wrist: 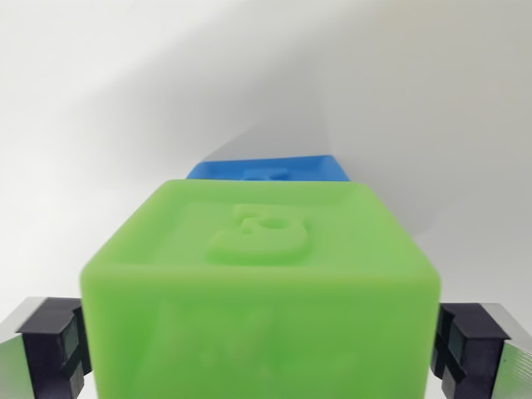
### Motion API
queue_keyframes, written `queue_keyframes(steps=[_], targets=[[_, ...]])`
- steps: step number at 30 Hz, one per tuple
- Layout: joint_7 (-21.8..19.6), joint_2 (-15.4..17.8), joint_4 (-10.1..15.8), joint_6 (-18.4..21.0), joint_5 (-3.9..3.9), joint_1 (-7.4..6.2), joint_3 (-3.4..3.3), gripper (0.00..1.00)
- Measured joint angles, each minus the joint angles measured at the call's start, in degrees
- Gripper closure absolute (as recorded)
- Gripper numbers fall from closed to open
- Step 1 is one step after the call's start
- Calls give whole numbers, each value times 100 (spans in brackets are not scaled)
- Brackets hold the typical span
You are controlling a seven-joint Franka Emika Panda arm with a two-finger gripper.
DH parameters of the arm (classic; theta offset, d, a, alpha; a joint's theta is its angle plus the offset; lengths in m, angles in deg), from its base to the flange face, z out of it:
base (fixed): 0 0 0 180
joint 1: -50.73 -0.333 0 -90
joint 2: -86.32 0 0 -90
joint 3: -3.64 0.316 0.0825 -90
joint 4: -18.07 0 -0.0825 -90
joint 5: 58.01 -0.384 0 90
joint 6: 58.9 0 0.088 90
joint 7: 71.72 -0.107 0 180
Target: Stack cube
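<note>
The green cube [259, 291] is sitting nearest the camera and filling the lower middle of the wrist view, its top face showing a raised figure. It is sitting between the two open black fingers [54, 345], one beside each of its side faces at the wrist view's left and right, so the fingers are not gripping the green cube. Under everything, the white worktop [100, 100] is spreading out pale and bare, with a soft shadow falling across its far part; none of its edges or corners is showing. Beyond the green cube, just past its far top edge, the blue cube [270, 169] is peeking out, only a strip of its top face visible. Whether the green cube is hanging in the air or resting on something cannot be told from here.

Judging by this, the green cube is meant for stacking on the blue one. The risk is misalignment: the blue cube is lying mostly hidden behind the green one, so a release made off-centre could leave the green cube overhanging and tipping off. Lowering too far could also be knocking the blue cube aside.
</note>
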Motion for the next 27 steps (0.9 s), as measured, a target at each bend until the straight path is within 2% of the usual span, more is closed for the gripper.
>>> queue_keyframes(steps=[7,13,20,27], targets=[[-2,15,1,13,1,-5,-4,0],[-26,150,13,120,32,-32,-42,0],[-81,373,40,309,114,-77,-105,0],[-162,667,64,568,238,-125,-176,0]])
